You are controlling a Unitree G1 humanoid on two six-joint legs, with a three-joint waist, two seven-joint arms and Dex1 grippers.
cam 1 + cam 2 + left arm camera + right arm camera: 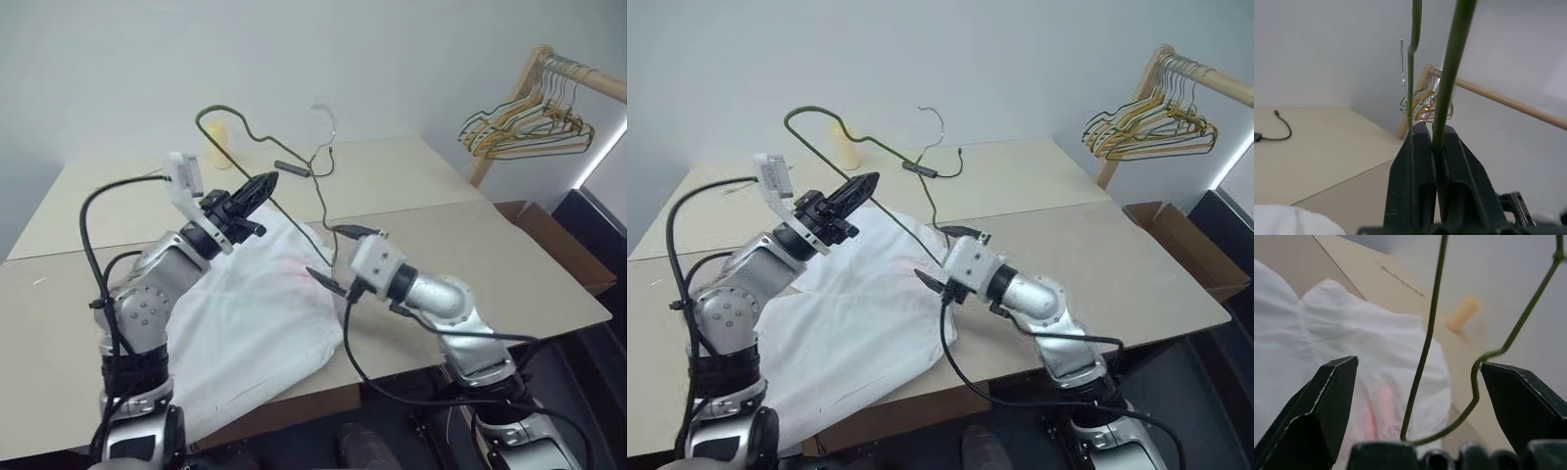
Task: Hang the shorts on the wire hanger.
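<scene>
Beige table [470, 245], shorts [255, 313], left end effector [257, 189] pinching wire hanger [294, 166], right end effector [338, 257] spread.

table [509, 264]: beige | on it: shorts [255, 323], yellow cylinder [217, 145], black cable [304, 168]

The shorts [250, 323] are white with a faint pink blotch (near the middle). The wire hanger [257, 137] is olive green. The table [490, 255] is pale beige; a cylinder [217, 145] is cream-yellow; rack hangers [524, 127] are yellow and green.
</scene>
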